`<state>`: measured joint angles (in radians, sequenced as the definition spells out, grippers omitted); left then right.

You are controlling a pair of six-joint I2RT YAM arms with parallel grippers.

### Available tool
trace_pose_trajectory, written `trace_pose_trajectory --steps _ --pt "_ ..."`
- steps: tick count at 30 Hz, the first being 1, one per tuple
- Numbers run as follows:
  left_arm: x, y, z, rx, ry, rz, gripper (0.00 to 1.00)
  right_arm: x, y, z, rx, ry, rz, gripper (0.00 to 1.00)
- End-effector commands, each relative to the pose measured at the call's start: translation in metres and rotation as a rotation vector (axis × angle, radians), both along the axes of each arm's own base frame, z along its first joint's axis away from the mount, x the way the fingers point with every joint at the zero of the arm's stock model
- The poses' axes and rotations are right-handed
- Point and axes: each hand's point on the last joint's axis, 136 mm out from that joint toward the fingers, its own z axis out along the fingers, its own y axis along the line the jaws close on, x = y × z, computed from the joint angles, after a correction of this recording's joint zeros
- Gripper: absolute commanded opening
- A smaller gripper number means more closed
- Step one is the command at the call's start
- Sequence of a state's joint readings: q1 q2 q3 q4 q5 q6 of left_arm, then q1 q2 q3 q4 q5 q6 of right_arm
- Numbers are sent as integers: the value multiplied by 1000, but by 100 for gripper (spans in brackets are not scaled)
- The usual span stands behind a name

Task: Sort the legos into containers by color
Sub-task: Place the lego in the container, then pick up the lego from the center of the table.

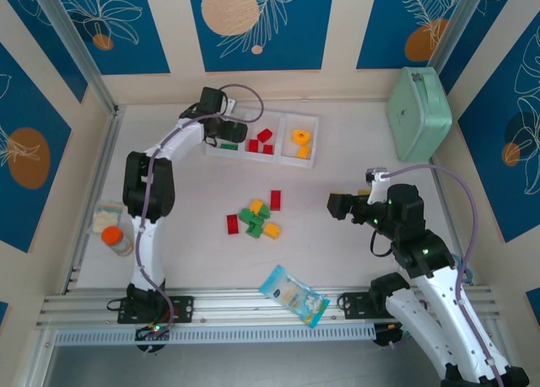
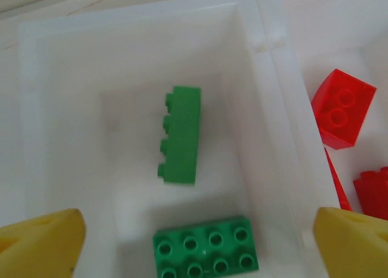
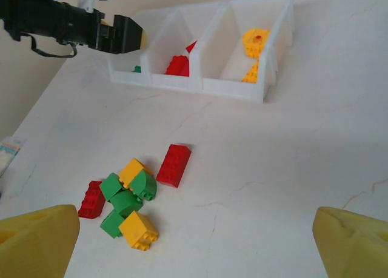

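The white three-compartment tray (image 1: 314,121) stands at the back. My left gripper (image 1: 229,132) hangs open over its left compartment, and between its yellow fingers (image 2: 39,244) lie two green bricks (image 2: 182,135) on the compartment floor, nothing gripped. Red bricks (image 1: 263,141) fill the middle compartment; an orange ring (image 3: 255,42) and a yellow piece sit in the right one. A loose pile of green, yellow and red legos (image 1: 256,218) lies mid-table, with one red brick (image 3: 174,165) just beside it. My right gripper (image 1: 337,206) stands open to the pile's right, holding nothing.
A mint-green case (image 1: 418,113) sits at the back right. A blue-and-white snack packet (image 1: 294,295) lies by the front rail. An orange-lidded jar (image 1: 116,238) stands at the left edge, next to the left arm.
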<state>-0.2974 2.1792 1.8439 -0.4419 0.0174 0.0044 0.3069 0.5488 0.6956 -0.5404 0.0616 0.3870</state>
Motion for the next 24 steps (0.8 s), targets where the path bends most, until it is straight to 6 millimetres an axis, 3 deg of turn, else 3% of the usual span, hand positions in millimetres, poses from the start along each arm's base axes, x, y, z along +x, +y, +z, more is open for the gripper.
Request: trace_pose_trajectory --steps 1,4,6,9,15,24 --pt "3 4 77 -61 -185 15 99 -10 3 21 50 13 16 99" --pt "-11 16 100 -63 -206 66 99 -17 2 29 57 36 15 99" --pt "-21 38 114 -29 -191 186 99 -22 2 35 56 45 20 99" --pt "-43 60 119 -48 -89 262 99 -27 6 43 52 36 65 99" --pt "-109 66 98 -150 -44 251 99 -31 25 55 48 -8 209 99" --pt "-250 78 35 -278 136 297 99 -7 52 40 37 128 311 99"
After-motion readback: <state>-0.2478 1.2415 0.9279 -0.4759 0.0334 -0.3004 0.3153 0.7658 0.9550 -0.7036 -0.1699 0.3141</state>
